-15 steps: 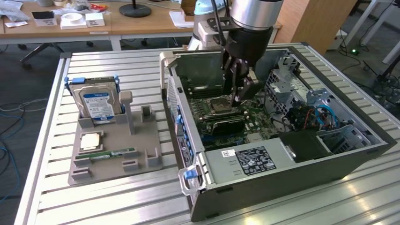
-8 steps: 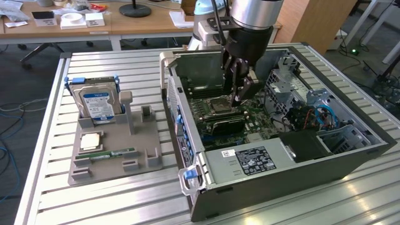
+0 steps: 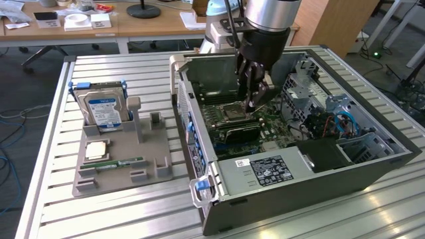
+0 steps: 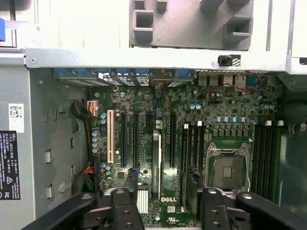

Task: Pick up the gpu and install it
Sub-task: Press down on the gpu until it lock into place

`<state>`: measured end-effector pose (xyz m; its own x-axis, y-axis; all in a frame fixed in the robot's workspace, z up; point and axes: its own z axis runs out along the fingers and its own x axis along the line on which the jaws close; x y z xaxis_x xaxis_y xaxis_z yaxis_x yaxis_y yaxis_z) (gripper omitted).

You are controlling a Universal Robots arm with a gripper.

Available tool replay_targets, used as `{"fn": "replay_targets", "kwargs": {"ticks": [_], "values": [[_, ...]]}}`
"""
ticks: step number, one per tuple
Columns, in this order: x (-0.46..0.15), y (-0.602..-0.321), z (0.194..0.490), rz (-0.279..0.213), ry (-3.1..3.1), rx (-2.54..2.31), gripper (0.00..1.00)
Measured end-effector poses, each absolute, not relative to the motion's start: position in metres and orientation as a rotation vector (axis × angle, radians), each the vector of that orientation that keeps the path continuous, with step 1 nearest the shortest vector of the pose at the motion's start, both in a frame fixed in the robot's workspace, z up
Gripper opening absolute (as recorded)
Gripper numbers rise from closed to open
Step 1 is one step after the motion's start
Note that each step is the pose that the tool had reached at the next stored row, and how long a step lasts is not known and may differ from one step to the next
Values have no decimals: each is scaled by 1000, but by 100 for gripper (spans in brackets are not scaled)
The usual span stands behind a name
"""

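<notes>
end effector: black, matte metal two-finger end effector (image 3: 256, 106) on the silver arm, hanging down inside the open case, right over the board
end effector state: fingers spread apart and nothing clamped. In the wrist view there's a visible gap between each dark fingertip (image 4: 130, 178) and the card in the middle
gpu: thin, flat dark circuit card (image 4: 156, 163), seen edge-on from the wrist cam as a narrow strip with a pale edge. It stands upright in one of the long black expansion slots
gpu vs end effector: the card sits between the two fingers and just below them, close to both. As far as I can tell it touches neither
motherboard: green circuit board (image 4: 225, 108), busy with small silvery capacitors and rows of long black slots, with a "DELL" print near the fingers
cpu socket: square socket with a shiny metal frame (image 4: 228, 168), beside the black RAM slots
case: grey sheet-metal tower case (image 3: 265, 172) lying on its side with the panel off, perforated steel inside
table: ribbed, slatted aluminium table (image 3: 133, 211), a bit glossy
parts tray: grey moulded plastic tray (image 3: 149, 164) at the exterior view's left, well apart from the case
hard drive: silver hard drive with a blue label (image 3: 104, 108), standing upright in the tray
ram stick: small green RAM stick (image 3: 119, 163), lying flat in the tray
</notes>
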<state>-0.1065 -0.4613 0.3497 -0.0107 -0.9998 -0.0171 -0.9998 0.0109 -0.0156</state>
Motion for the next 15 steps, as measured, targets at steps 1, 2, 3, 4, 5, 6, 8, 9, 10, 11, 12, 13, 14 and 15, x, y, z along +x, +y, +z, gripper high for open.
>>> {"fn": "replay_targets", "kwargs": {"ticks": [1, 2, 3, 4, 5, 6, 8, 9, 10, 11, 12, 13, 14, 15], "values": [[-106, -461, 350, 1, 2217, -2193, 56], [-106, -461, 350, 1, 2217, -2193, 49], [-106, -461, 350, 1, 2217, -2193, 43], [-106, -461, 350, 1, 2217, -2193, 38], [-106, -461, 350, 1, 2217, -2193, 38], [-106, -461, 350, 1, 2217, -2193, 32], [-106, -461, 350, 1, 2217, -2193, 20], [-106, -461, 350, 1, 2217, -2193, 20], [-106, -461, 350, 1, 2217, -2193, 14], [-106, -461, 350, 1, 2217, -2193, 14], [-106, -461, 350, 1, 2217, -2193, 11], [-106, -461, 350, 1, 2217, -2193, 11], [-106, -461, 350, 1, 2217, -2193, 11], [-106, -461, 350, 1, 2217, -2193, 11]]}}
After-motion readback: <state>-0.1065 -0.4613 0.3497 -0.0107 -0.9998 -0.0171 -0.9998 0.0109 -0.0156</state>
